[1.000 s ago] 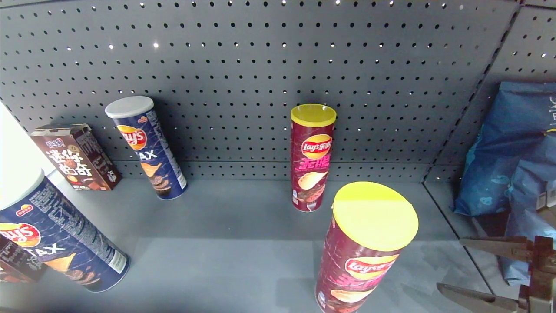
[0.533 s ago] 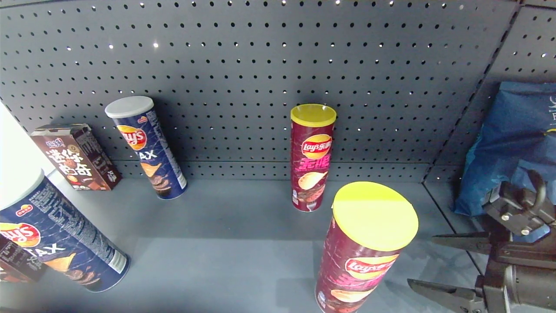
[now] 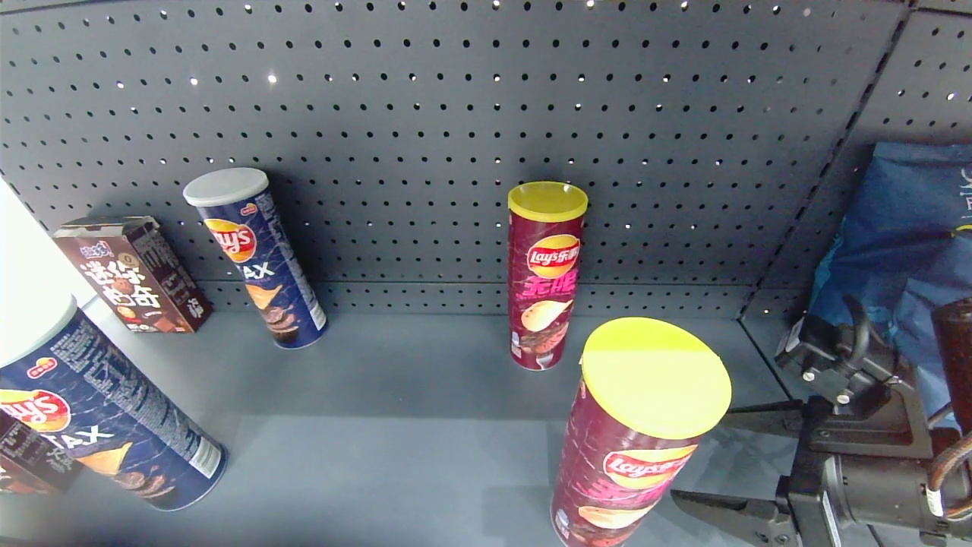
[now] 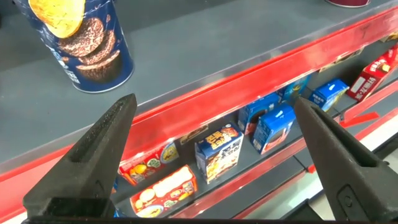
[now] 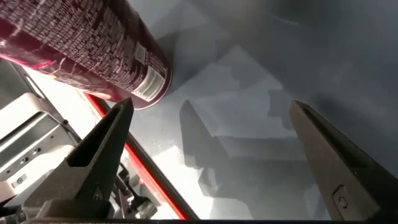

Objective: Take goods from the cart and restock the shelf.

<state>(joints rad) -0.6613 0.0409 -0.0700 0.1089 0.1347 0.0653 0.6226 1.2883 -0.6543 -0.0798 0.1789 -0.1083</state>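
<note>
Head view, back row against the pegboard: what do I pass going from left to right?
brown box → blue can with grey lid → maroon can with yellow lid → blue bags

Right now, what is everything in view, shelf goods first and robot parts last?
maroon cans: two, yellow lids, one at the back wall, one front right.
navy cans: two, pale lids, back left and front left.
brown boxes: two, back left corner and front left.
blue bags: count unclear, right bay.
small boxes: several, blue and mixed, lower shelf.
shelf: one, grey, holed back wall.
left gripper: one, black, open, before the shelf's red edge.
right gripper: one, black, open, beside the front maroon can.
</note>
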